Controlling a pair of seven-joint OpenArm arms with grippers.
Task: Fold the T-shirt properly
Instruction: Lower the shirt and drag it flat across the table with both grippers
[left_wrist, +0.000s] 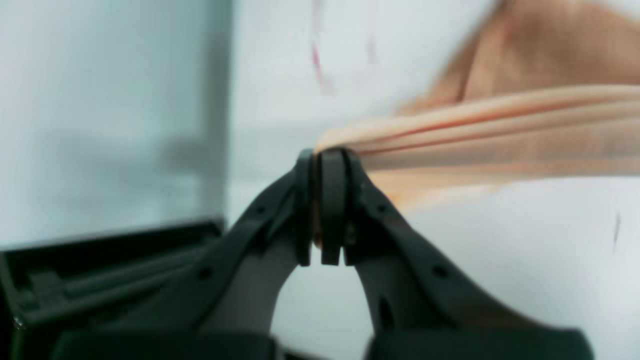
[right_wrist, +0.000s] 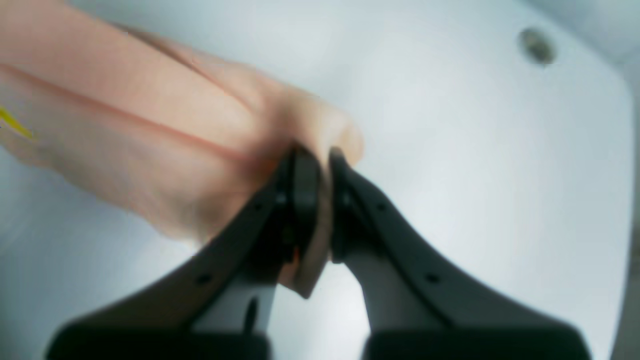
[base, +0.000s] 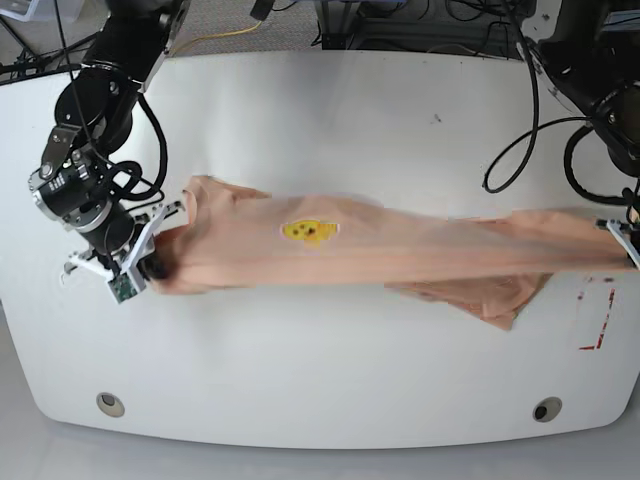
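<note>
T-shirt (base: 400, 252): stretched across the white table (base: 320, 380), yellow print (base: 309, 231) facing up | left gripper (left_wrist: 325, 210): clamped on one end of it | right gripper (right_wrist: 315, 200): clamped on other end

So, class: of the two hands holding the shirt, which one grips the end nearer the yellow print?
The right hand, at the base view's left; the yellow print on the T-shirt lies closer to it than to the left hand.

Base cam high overhead, whole table (base: 330, 400); wrist cams close behind end effectors, sharing T-shirt (base: 400, 250).
</note>
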